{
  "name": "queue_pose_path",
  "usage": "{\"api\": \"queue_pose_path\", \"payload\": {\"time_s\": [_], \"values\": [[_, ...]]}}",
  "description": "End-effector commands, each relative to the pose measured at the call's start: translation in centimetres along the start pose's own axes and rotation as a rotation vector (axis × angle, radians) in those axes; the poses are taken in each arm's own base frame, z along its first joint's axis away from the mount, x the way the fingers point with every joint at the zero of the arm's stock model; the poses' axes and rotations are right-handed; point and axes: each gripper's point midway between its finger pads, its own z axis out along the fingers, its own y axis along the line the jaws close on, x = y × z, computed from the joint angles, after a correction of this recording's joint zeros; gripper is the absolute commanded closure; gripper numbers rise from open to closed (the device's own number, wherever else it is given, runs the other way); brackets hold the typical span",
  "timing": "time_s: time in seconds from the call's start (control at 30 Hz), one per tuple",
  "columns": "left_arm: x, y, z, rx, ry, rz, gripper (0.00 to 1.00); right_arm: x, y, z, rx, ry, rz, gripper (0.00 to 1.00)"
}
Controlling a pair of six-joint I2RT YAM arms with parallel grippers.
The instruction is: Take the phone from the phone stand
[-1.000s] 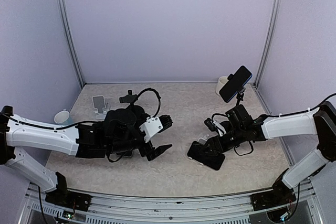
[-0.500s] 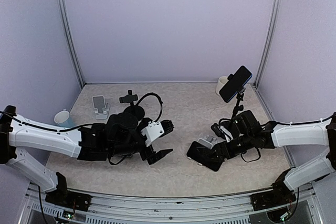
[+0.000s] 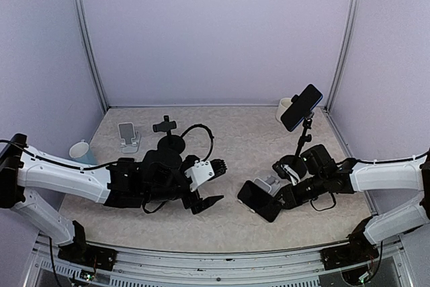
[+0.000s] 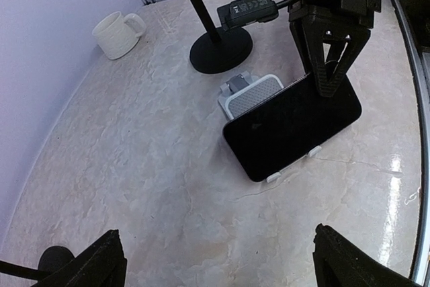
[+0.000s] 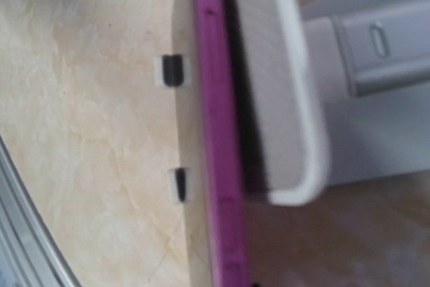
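Note:
A dark phone [image 3: 255, 199] with a purple edge [image 5: 218, 132] leans on a small white phone stand [image 3: 266, 183] at the right of the table's centre. In the left wrist view the phone [image 4: 292, 128] rests against the ribbed stand [image 4: 252, 93]. My right gripper [image 4: 327, 84] comes down onto the phone's upper edge with its fingers drawn together on it. From above, the right gripper [image 3: 271, 197] sits at the phone's right end. Its own fingers are hidden in the right wrist view. My left gripper [image 3: 213, 183] hovers open just left of the phone, with bare table between its fingers [image 4: 101, 263].
A black tripod stand [image 3: 306, 132] holds another phone [image 3: 301, 107] behind the right arm, next to a white mug [image 3: 285, 108]. At the left are a second white stand [image 3: 127, 134], a black clamp mount [image 3: 163, 126] and a mug [image 3: 79, 150].
My right gripper has drawn back toward the near edge and closed on the phone's edge. The phone has shifted slightly left. My left arm has edged right, still open.

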Motion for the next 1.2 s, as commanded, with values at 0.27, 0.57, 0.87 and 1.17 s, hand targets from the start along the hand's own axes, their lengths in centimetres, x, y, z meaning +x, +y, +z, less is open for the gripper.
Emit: {"api": "queue_pose_path", "payload": {"time_s": [0.27,0.57,0.87,1.17], "values": [[-1.9,-0.5,0.4,0.018,-0.026,0.04,0.06,-2.6,1.4,-1.7,0.002,-0.074,-0.089,1.0],[-2.4,-1.1,0.6,0.037,-0.024,0.06,0.06,-4.2,3.1,-2.9,-0.021,-0.095,-0.174,1.0],[-3.0,-3.6,-1.0,0.206,0.015,0.152,0.12,-4.4,7.3,-2.6,-0.069,0.037,-0.348,1.0],[-4.0,-3.8,-4.4,0.286,0.021,0.11,0.24,-1.7,10.9,-0.4,-0.064,0.182,-0.541,1.0]]}}
